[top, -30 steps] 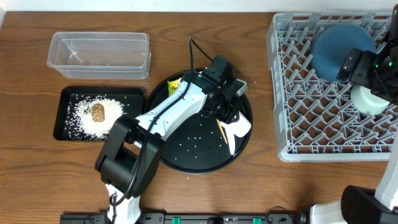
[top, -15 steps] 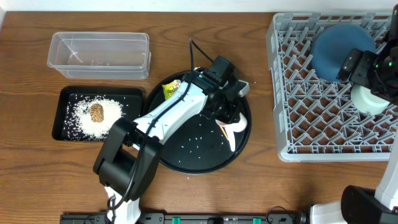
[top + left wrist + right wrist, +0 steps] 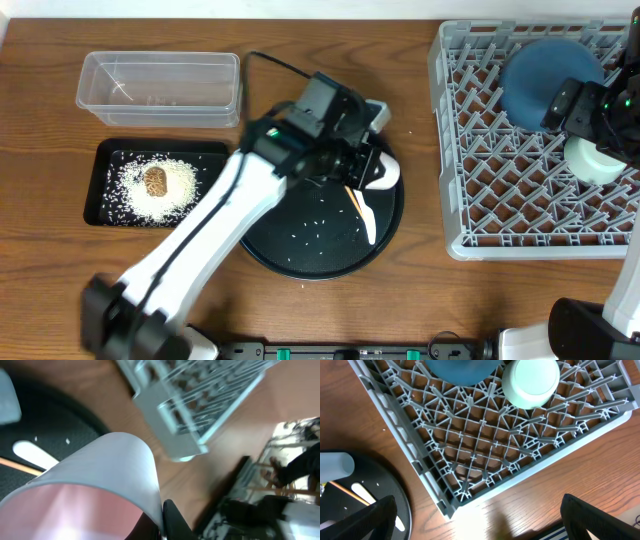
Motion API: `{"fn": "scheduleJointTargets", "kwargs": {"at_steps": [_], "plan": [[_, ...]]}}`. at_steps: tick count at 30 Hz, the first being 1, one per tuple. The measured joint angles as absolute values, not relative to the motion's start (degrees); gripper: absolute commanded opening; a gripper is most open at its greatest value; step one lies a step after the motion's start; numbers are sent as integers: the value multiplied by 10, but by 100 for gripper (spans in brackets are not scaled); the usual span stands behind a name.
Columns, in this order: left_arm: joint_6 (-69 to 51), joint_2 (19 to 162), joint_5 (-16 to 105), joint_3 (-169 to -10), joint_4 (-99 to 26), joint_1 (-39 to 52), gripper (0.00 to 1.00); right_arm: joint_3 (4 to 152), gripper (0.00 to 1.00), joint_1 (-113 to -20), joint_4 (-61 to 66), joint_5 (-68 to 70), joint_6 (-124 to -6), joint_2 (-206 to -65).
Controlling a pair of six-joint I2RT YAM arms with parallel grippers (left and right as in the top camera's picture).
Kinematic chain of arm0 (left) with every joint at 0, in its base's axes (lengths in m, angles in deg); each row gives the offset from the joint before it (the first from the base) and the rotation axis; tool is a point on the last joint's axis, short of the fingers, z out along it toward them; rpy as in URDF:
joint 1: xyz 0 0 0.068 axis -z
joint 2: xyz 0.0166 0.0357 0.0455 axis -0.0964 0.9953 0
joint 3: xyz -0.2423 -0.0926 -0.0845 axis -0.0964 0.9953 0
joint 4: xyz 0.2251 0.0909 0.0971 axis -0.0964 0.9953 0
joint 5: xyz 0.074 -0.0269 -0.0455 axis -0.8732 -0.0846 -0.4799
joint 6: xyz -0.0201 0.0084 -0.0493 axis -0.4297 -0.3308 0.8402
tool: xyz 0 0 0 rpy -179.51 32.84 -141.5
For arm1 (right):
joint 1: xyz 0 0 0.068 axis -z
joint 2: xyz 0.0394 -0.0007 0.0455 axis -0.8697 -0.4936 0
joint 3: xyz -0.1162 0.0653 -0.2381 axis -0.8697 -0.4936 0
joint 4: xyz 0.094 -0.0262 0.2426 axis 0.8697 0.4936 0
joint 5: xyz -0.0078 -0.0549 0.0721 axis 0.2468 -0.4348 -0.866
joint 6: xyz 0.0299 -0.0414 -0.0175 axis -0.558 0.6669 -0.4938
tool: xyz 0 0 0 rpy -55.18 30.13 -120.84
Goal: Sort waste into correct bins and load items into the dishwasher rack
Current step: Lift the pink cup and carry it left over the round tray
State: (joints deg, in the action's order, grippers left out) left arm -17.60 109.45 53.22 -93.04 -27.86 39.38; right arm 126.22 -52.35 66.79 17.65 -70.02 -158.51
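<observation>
white cup [image 3: 100,475] over the right part of the round black tray [image 3: 300,255], blurred, base cut off in the wrist view, wall pinched by closed left gripper [image 3: 162,527], white spoon [image 3: 364,215] partly hidden beside it, right gripper [image 3: 480,520] fingers spread wide, empty, above dishwasher rack [image 3: 485,450]

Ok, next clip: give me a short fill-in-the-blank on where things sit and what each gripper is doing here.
1. The brown food lump sits on the ____ in the shallow black tray.
2. The dark blue bowl and the mint bowl sit in the grey ____.
3. The left gripper is shut on the white ____.
4. On the right gripper the jaws stand ____.
Missing words: rice; rack; cup; open.
</observation>
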Motion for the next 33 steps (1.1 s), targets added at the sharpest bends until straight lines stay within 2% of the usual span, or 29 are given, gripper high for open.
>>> {"fn": "scheduleJointTargets", "kwargs": {"at_steps": [9, 16, 21, 27, 33], "plan": [[-63, 957, 544, -930, -257, 384, 6, 1262, 99, -523, 668, 176, -700, -1585], [-18, 900, 636, -930, -269, 382, 6, 1262, 99, -523, 665, 142, -718, -1585], [1, 893, 711, -930, -292, 382, 6, 1262, 99, -523, 668, 5, -722, -1585], [25, 893, 747, -930, -371, 372, 7, 1261, 99, -544, 668, -215, -651, -1585], [53, 893, 753, -930, -376, 274, 6, 1259, 99, -591, 667, -353, -625, -1585]]}}
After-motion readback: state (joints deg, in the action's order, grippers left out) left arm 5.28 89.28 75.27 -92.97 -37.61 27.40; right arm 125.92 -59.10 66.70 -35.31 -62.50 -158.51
